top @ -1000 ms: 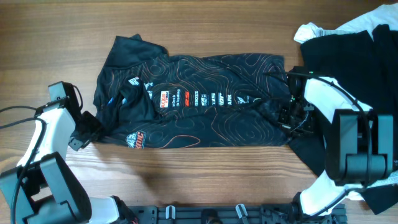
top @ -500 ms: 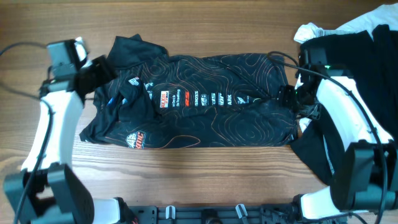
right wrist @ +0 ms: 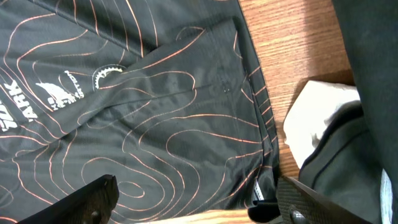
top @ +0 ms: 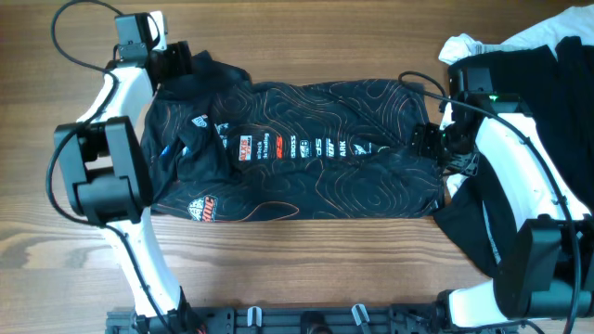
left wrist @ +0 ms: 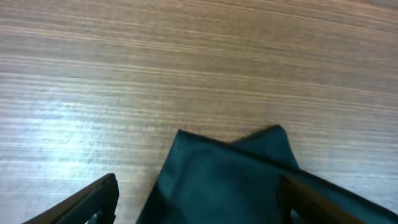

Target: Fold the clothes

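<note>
Left gripper (left wrist: 198, 183) wide open over far-left corner of jersey (top: 306, 148); right gripper (right wrist: 198, 183) also wide, at its right hem. Jersey lies spread mid-table. Risk: right fingers snag the neighbouring black pile (top: 548, 88), dragging it along.

Both grippers moved
The left gripper (top: 176, 63) has been carried from 8 o'clock of the jersey (top: 316, 181) to its 11 o'clock corner; the right gripper (top: 430, 141) was shifted toward 12 o'clock.

Garment pile (top: 534, 70): cut off at right edge. White garment (top: 461, 46): partly buried. Jersey (top: 306, 190) logos: mostly illegible.
</note>
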`<state>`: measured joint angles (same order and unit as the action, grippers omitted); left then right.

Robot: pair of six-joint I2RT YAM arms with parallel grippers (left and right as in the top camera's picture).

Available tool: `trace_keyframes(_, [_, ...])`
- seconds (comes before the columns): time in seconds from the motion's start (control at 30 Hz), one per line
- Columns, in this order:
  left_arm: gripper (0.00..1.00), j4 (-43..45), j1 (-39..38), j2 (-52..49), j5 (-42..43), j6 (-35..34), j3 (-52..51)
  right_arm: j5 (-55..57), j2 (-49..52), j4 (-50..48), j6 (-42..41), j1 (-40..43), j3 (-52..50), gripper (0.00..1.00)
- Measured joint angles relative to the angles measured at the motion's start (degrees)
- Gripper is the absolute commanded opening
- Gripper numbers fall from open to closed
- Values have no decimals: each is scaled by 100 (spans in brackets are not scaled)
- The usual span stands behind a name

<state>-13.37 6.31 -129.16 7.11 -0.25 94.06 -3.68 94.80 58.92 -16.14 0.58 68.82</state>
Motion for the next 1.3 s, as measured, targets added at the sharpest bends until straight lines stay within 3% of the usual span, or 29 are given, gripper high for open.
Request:
trace_keyframes(0.13, [80, 404, 0, -306, -13, 22, 9, 0, 0, 0, -7, 0, 0, 87])
trace_keyframes(0.23, [68, 404, -4, -479, 72, 76, 50, -4, 0, -2, -9, 0, 0, 87])
trace_keyframes(0.3, [44, 354, -15, -487, 94, 107, 72, -20, 0, -4, -9, 0, 0, 87])
trace_keyframes(0.33, [20, 315, -24, -490, 103, 116, 74, -20, 0, -4, -9, 0, 0, 87])
trace_keyframes(0.4, [6, 295, -37, -501, 140, 116, 83, -22, 0, -11, -9, 0, 0, 87])
trace_keyframes(0.43, [4, 293, -37, -514, 138, 105, 83, -22, 0, -28, -9, 0, 0, 87])
trace_keyframes(0.6, [4, 133, -37, -525, 179, 122, 122, -35, 0, -352, -24, 0, 0, 85])
trace_keyframes(0.73, [4, -804, -37, -245, 186, -96, 144, -61, 0, -957, 140, 0, 0, 82])
trace_keyframes(0.87, [4, -1711, -37, 374, 313, -251, 111, -85, 284, -2671, 299, 0, 31, 82])
trace_keyframes(0.93, [4, -2087, -37, 691, 352, -286, 118, -157, 804, -4044, 297, 0, 74, 80])
trace_keyframes(1.07, [4, -2653, -37, 789, 376, -308, 120, -186, 1650, -5283, 127, 0, 79, 80])
trace_keyframes(1.23, [4, -2730, -39, 789, 376, -308, 120, -2, 2393, -5764, -319, -4, 114, 81])
trace_keyframes(1.3, [4, -2761, -39, 789, 380, -308, 120, 131, 2439, -5805, -402, -4, 133, 73])
